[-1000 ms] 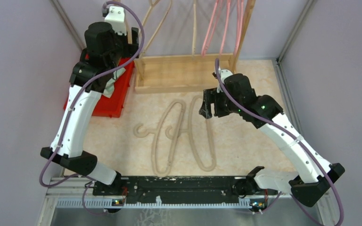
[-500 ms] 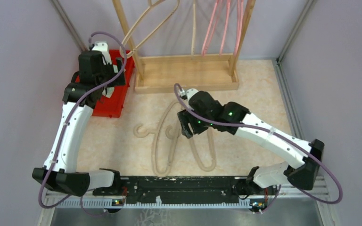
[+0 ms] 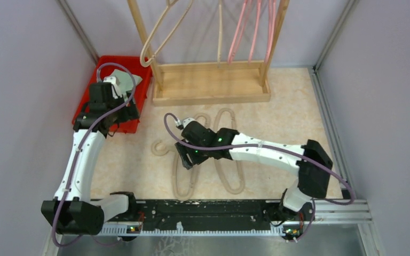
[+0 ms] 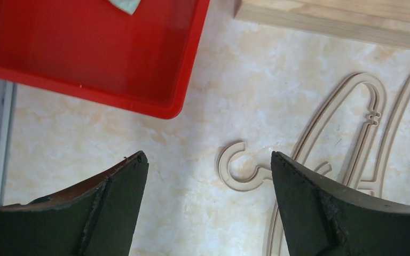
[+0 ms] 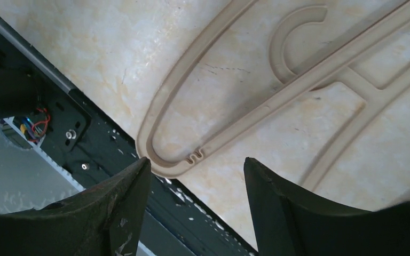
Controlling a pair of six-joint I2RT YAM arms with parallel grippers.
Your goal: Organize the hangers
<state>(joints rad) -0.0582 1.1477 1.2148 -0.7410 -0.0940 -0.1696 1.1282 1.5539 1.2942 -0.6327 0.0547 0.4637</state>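
In the upper left of the overhead view, the left gripper [image 4: 207,160] hangs beside a red tray [image 4: 58,42], fingers spread and holding nothing. Two beige hangers [image 5: 189,64] lie overlapping on the table [image 3: 288,106] at centre. The right gripper [image 5: 196,160], also spread, sits over one hanger's rounded end, seemingly not touching it. Pink hangers [image 3: 255,29] hang on the wooden rack [image 3: 211,85] at upper right.

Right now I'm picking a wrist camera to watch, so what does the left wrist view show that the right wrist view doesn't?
Only the left wrist view: the red bin and the wooden rack base. Only the right wrist view: the black rail along the near edge of the table. Both: beige hangers lying flat on the table, with the left gripper and right gripper open.
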